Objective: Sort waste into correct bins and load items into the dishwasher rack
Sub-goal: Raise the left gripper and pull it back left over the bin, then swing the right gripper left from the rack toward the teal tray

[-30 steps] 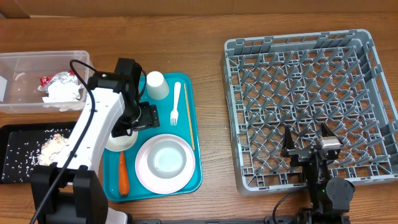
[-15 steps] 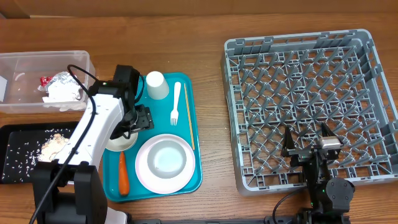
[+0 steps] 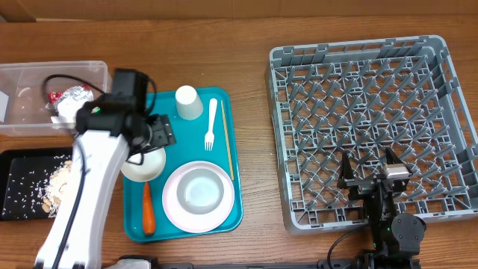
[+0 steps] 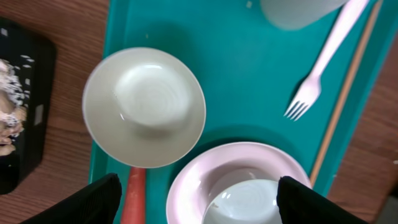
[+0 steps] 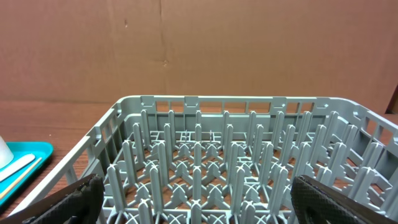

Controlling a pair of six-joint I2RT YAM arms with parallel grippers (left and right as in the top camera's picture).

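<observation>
Two robot arms work a wooden table [image 3: 254, 30] set for clearing. The grey dishwasher rack [image 3: 366, 127], the largest object, fills the 3 o'clock side, and its pegs stand bare. The right gripper [image 3: 370, 175] hangs over the rack's 6 o'clock edge, jaws spread wide and holding nothing.

The white left arm [image 3: 89, 187] reaches in from 7 o'clock, and its left gripper [image 4: 199, 190] hovers above the teal serving tray [image 3: 233, 149], fingers [image 4: 99, 196] wide apart and empty.

At 10 o'clock the clear plastic tub [image 3: 30, 71] contains a crumpled white napkin [image 3: 69, 112] and a silver foil wrapper [image 3: 72, 95] with red print, both partly hidden by the arm. At 8 o'clock the black tray [image 3: 15, 161] holds beige food scraps [image 3: 56, 179] and scattered pale crumbs [image 3: 22, 190].

On the teal tray, the pinkish-white plate [image 3: 173, 205] lies at 5 o'clock with a white bowl [image 3: 200, 188] resting in it. A second bowl [image 3: 143, 164], empty, sits at 9 o'clock, close to the plate. The white cup [image 3: 188, 102] stands at 12 o'clock, with the white plastic fork [image 3: 211, 123] just to its 3 o'clock side. An orange utensil handle lies at 7 o'clock, and a thin wooden stick [image 3: 226, 142] runs along the 3 o'clock edge.
</observation>
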